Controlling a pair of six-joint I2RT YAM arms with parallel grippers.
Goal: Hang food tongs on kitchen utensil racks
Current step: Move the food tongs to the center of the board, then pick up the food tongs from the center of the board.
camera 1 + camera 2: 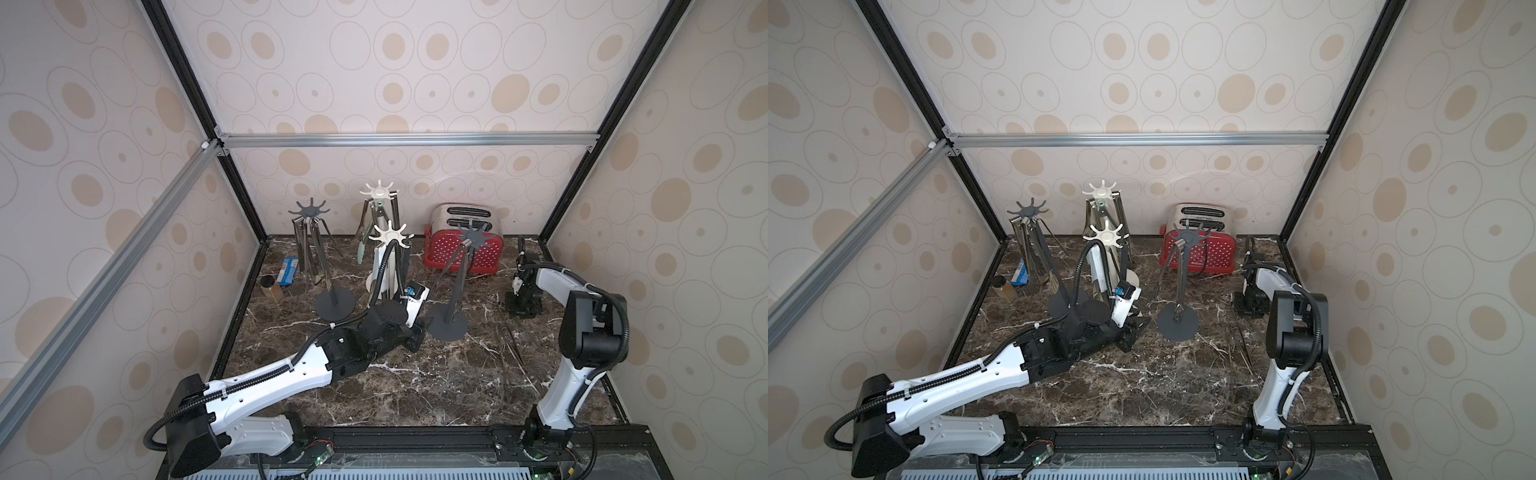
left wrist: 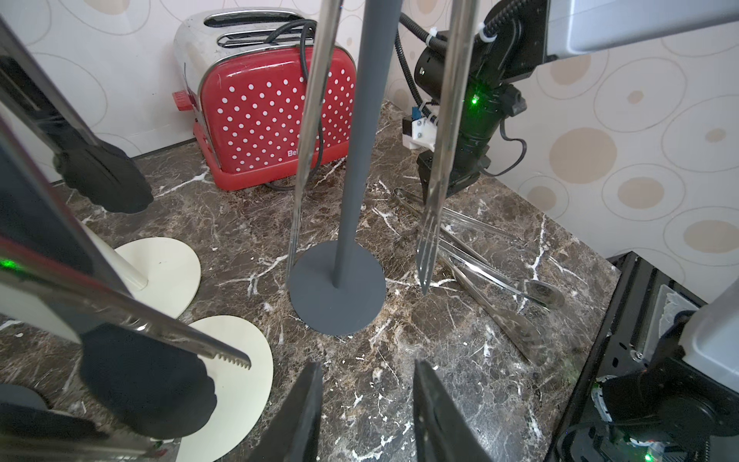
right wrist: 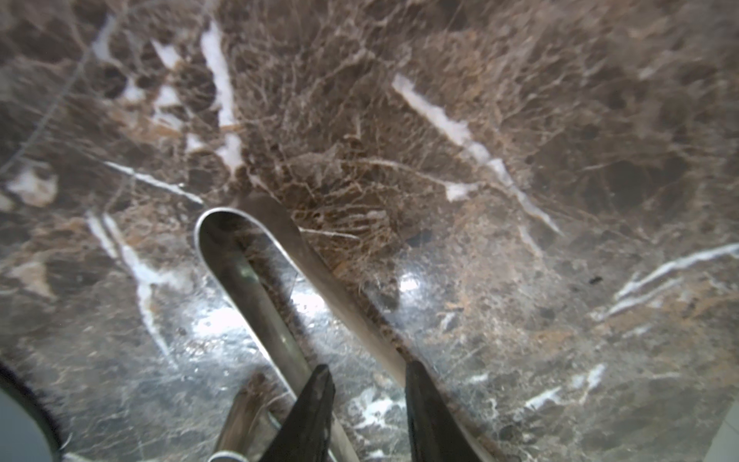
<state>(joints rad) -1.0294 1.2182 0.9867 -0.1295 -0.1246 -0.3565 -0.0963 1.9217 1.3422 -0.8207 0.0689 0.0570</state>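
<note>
Four kitchen utensil racks stand at the back: a dark grey one [image 1: 309, 212], two cream ones [image 1: 379, 192] [image 1: 390, 236], and a dark grey one [image 1: 471, 240] whose pole [image 2: 360, 140] carries steel food tongs [image 2: 442, 132]. More tongs hang on the other three. Several loose steel tongs [image 2: 484, 260] lie on the marble at the right. My left gripper [image 2: 368, 386] is open and empty, raised beside the right dark rack. My right gripper [image 3: 368, 386] is down over the loose tongs [image 3: 248, 280], jaws apart, a fingertip [image 3: 320, 384] over each arm, marble between.
A red dotted toaster [image 1: 465, 245] stands at the back right with its cord trailing. A brown jar [image 1: 272, 289] and a blue packet [image 1: 288, 270] sit by the left wall. The cream racks' round bases [image 2: 236, 360] lie well below my left gripper.
</note>
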